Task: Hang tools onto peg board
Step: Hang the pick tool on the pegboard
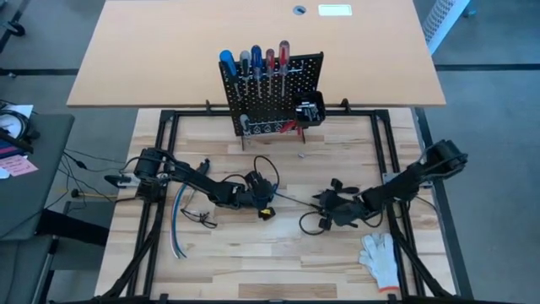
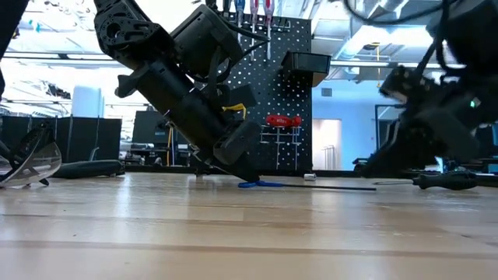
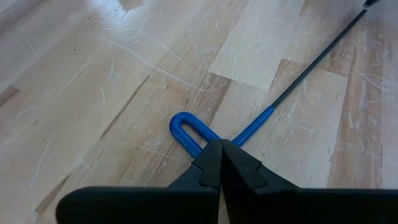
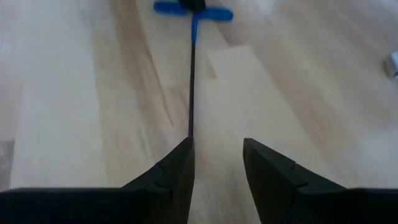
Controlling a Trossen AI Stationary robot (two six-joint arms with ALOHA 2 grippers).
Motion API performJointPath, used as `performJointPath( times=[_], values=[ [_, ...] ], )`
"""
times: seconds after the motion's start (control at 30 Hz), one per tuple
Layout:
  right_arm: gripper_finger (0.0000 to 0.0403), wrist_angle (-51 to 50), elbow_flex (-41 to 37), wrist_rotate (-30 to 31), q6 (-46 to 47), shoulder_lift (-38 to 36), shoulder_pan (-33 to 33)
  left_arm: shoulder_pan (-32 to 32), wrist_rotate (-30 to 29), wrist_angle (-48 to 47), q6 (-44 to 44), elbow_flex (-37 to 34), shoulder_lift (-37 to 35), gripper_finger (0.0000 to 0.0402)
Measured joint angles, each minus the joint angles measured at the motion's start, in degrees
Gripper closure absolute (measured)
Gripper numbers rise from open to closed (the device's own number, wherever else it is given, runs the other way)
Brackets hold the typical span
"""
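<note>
High view: most tools hang on the board, one T-handle key is left on the counter.
Low in the frame, the left tool (image 1: pixel 265 208) is clenched on the blue-handled key (image 3: pixel 214 134); the right tool (image 1: pixel 325 205), partly spread, is still above its shaft's end. Farther up, screwdrivers (image 1: pixel 253 61) and pliers (image 1: pixel 289 127) already sit on the peg board (image 1: pixel 274 97).

Overhead camera looks straight down on the whole table (image 1: pixel 253 262); the low camera sights level across it toward the peg board (image 2: pixel 292 93); both wrist cameras, close to the wood, share the blue-handled T-key (image 3: pixel 249 127).
</note>
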Motion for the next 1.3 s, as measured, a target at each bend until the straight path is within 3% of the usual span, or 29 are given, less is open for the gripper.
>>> performJointPath(
  times=[0.3,0.5,0.57,0.97,1.13,1.3],
  values=[
    [0.0277,5.7,0.4,-8.1,-1.1,7.4,-3.4,0.0,0.3,0.2,0.0,-0.1,0.0,0.0401],
    [0.0376,2.5,0.8,-10.6,0.8,8.6,-4.2,0.0,0.3,0.2,0.0,-0.1,0.0,0.0401],
    [0.0391,2.5,0.8,-10.6,1.2,8.8,-4.2,-0.3,-0.3,0.4,0.0,-0.1,0.0,0.0401],
    [0.0401,7.8,0.1,-11.4,-0.1,9.1,-4.4,-5.6,-12.9,-2.7,1.5,-0.3,-11.0,0.0401],
    [0.0402,13.1,-0.1,-12.0,-2.8,9.5,-4.4,-5.8,-14.0,-3.1,1.4,-0.6,-10.6,0.0401],
    [0.0403,14.8,-0.1,-11.7,-2.8,9.5,-4.4,-6.3,-19.0,-3.0,1.9,-0.4,-11.6,0.0401]
  ],
)
